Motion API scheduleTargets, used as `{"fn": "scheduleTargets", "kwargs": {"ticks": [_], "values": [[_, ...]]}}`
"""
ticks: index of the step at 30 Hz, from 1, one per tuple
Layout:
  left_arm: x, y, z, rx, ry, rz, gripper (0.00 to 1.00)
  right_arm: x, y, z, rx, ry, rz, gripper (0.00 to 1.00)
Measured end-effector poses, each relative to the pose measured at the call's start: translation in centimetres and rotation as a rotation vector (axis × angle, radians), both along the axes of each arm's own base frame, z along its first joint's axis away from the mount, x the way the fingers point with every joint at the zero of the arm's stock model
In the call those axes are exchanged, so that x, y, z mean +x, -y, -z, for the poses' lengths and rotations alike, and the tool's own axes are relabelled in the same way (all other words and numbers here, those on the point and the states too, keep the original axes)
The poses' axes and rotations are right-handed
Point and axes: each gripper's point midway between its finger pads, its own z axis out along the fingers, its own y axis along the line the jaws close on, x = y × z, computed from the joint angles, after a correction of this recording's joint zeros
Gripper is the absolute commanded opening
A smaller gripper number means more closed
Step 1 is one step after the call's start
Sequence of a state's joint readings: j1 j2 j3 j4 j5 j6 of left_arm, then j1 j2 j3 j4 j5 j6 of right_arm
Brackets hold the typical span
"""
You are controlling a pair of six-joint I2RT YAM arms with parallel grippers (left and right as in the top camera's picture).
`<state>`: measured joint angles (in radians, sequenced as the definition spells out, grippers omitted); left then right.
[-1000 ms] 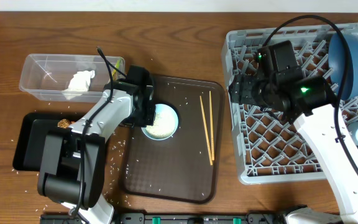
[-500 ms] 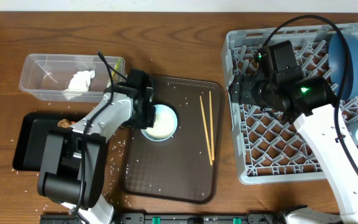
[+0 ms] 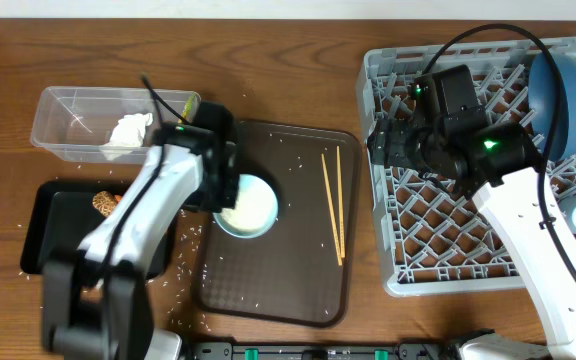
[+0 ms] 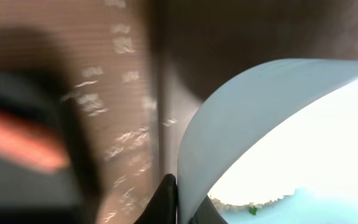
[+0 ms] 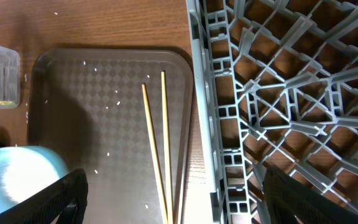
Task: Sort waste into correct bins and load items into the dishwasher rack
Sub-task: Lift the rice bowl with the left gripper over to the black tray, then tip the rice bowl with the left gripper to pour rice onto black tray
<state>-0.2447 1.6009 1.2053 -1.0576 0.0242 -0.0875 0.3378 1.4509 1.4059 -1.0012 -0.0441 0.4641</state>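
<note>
The round light-blue cup [image 3: 248, 206], light blue inside with a heap of white rice in it, is at the left half of the brown plastic serving tray [image 3: 268, 290]; the left gripper [image 3: 222, 192] is pinched onto its left rim; the right gripper [image 3: 380, 142] hangs spread wide, empty, over the left edge of the grey lattice dishwasher rack [image 3: 448, 230]; one cup, two thin wooden chopsticks [image 3: 333, 205] on the tray's right half, one large dark-blue dish [image 3: 558, 100] in the rack's far right corner.

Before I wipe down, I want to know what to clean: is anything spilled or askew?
Yes. Loose rice grains lie scattered across the brown serving tray and onto the table beside the black tray. The small bowl, pinched at its rim by the left gripper, looks tilted.
</note>
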Motion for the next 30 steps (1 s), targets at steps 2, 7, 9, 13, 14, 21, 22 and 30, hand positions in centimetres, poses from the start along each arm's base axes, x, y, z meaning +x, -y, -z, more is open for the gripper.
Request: {"fn": "scheduleTargets", "kwargs": {"ticks": [2,7,9,13,14,21,22,30], "values": [[0.1,-1.3,-2.6,0.035,0.072,-0.031,0.06,0.0,0.0,0.0,0.000,0.000,0.000,0.84],[-0.9,-6.0,-7.1,0.102,0.199,-0.170,0.06,0.0,0.0,0.0,0.000,0.001,0.000,0.84],[-1.7,-9.2,-8.4,0.163,0.233,-0.280,0.06,0.1,0.0,0.0,0.001,0.004,0.000,0.84],[-3.3,-15.2,-10.0,0.304,0.275,-0.484,0.06,0.1,0.0,-0.1,0.001,0.004,0.000,0.85],[-3.8,-16.7,-10.3,0.347,0.278,-0.533,0.06,0.1,0.0,-0.1,0.001,0.004,0.000,0.85],[-6.4,-24.2,-12.6,0.663,0.296,-0.758,0.06,0.1,0.0,-0.1,0.001,0.004,0.000,0.85],[-6.5,-24.7,-12.6,0.691,0.286,-0.764,0.06,0.1,0.0,-0.1,0.001,0.004,0.000,0.85],[-5.7,-27.3,-9.6,0.896,0.087,-0.698,0.06,0.1,0.0,0.0,0.001,0.004,-0.001,0.85]]}}
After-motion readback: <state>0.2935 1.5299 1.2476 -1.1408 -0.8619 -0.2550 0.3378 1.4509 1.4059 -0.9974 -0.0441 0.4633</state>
